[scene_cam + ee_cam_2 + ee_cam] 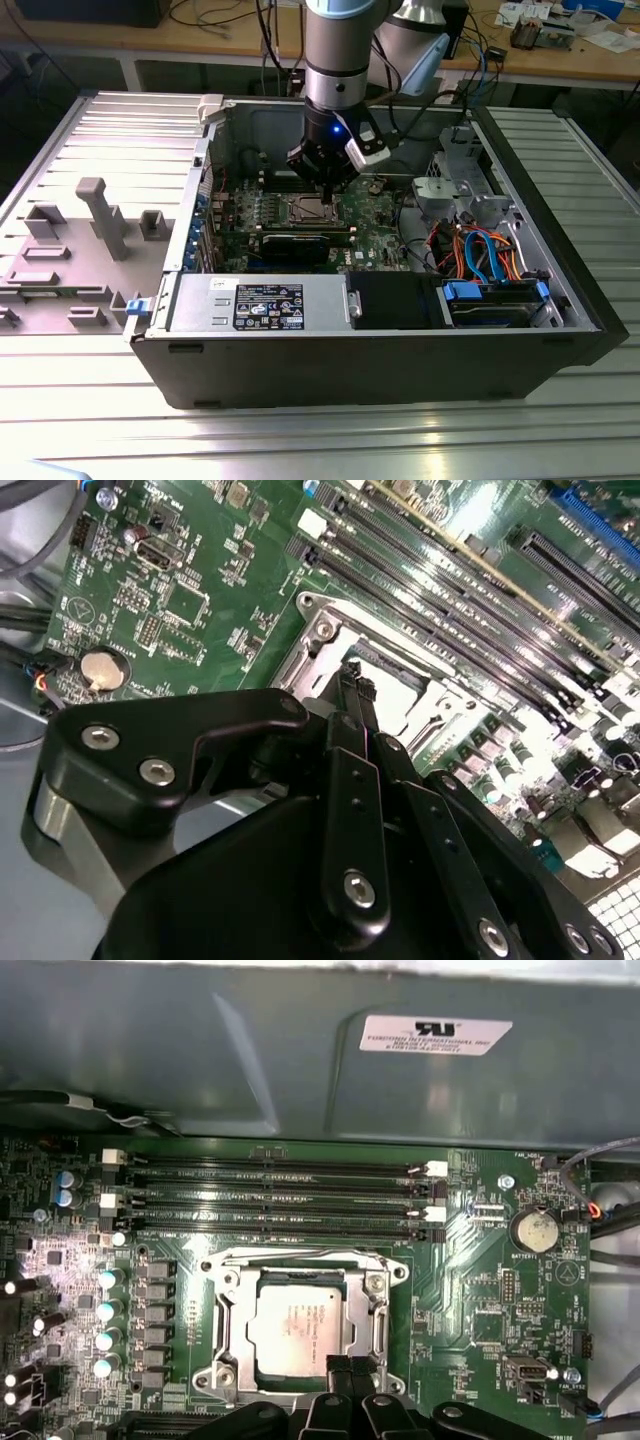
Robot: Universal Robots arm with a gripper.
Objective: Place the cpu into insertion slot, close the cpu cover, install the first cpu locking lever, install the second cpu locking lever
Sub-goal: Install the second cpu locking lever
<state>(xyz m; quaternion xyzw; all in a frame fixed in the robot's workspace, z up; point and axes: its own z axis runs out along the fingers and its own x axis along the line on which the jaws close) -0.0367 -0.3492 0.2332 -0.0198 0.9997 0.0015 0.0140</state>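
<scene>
One step looks done: the cpu (pixel 300 1328) sits in the insertion slot (pixel 228 1305) beneath the clenched, empty gripper (pixel 350 1367), lever-latching needing precise hooking.

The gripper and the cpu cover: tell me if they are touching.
Cannot tell. In the first wrist view the gripper tips sit at the edge of the cpu cover around the cpu, but neither contact nor a gap shows plainly.

A silver-grey cpu (pixel 301 1329) sits in a silvery cpu cover (pixel 232 1328). The circuit board (pixel 470 1290) is green. The gripper (pixel 345 1368) is black.
</scene>
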